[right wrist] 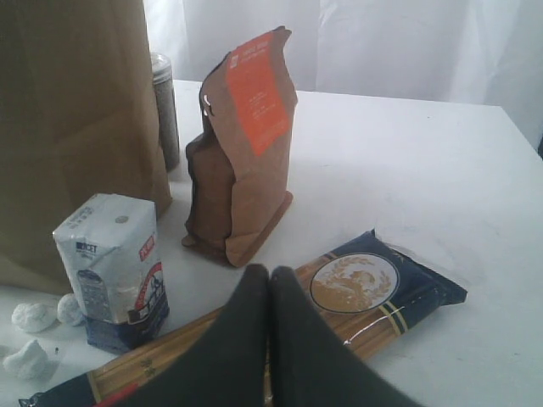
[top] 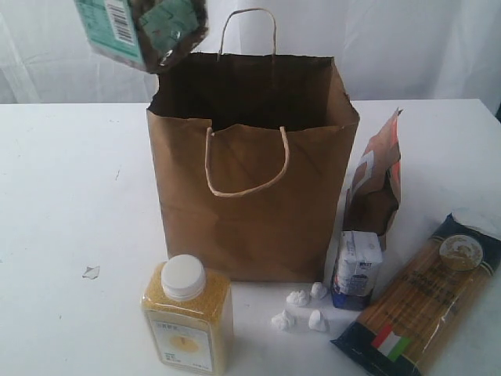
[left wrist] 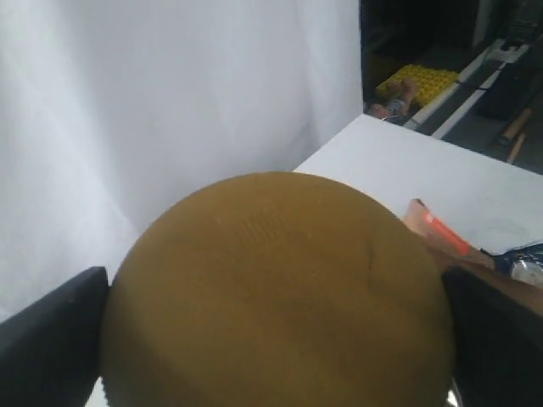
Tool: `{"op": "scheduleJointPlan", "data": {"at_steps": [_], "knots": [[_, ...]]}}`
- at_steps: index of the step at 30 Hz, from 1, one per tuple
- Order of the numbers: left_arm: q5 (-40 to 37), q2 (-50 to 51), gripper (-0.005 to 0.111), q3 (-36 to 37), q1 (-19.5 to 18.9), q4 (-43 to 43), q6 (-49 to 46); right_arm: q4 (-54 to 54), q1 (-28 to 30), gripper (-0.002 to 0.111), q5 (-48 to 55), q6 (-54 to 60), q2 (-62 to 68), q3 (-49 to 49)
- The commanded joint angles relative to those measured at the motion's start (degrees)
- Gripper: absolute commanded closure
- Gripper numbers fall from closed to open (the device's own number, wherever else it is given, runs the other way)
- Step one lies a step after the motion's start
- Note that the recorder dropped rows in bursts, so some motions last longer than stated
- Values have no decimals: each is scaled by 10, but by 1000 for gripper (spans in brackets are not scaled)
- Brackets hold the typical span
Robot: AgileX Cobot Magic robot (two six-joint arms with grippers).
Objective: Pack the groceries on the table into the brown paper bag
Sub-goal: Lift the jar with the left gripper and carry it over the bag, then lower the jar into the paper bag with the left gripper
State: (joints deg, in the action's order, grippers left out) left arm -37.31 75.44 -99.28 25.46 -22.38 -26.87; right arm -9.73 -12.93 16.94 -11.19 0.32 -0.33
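Green-labelled pack held in wide-open left gripper [left wrist: 276, 339] jaws, raised near brown paper bag [top: 250, 188]; right gripper [right wrist: 269, 339] jaws pressed together, empty; five groceries [top: 188, 321] unpacked on counter [top: 63, 196].

Two dark fingers [right wrist: 246, 331], tips pressed together, are above a long spaghetti packet [right wrist: 373, 292] lying on a white surface [right wrist: 407, 170]. Beyond stand a brown-orange pouch [right wrist: 242, 144], a small white-blue carton [right wrist: 114, 271], a brown paper bag [right wrist: 68, 127] and a silver can [right wrist: 165, 110].
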Motion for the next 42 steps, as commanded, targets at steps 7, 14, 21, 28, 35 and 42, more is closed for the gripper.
{"op": "scheduleJointPlan", "data": {"at_steps": [7,14,21,28,35,42], "knots": [[30,37,106,-7,-2,-209,-203,-3,3,108,-3,-23,-3,3],[-5,64,106,-7,-1,-268,-261,-3,3,108,-3,-23,-3,3],[-43,86,106,-7,-1,-271,-273,-3,3,108,-3,-23,-3,3],[-49,106,106,-7,-1,-273,-284,-3,3,108,-3,-23,-3,3],[-77,133,106,-7,-1,-273,-297,-3,3,108,-3,-23,-3,3],[-78,167,106,-7,-1,-273,-325,-3,3,108,-3,-23,-3,3]]}}
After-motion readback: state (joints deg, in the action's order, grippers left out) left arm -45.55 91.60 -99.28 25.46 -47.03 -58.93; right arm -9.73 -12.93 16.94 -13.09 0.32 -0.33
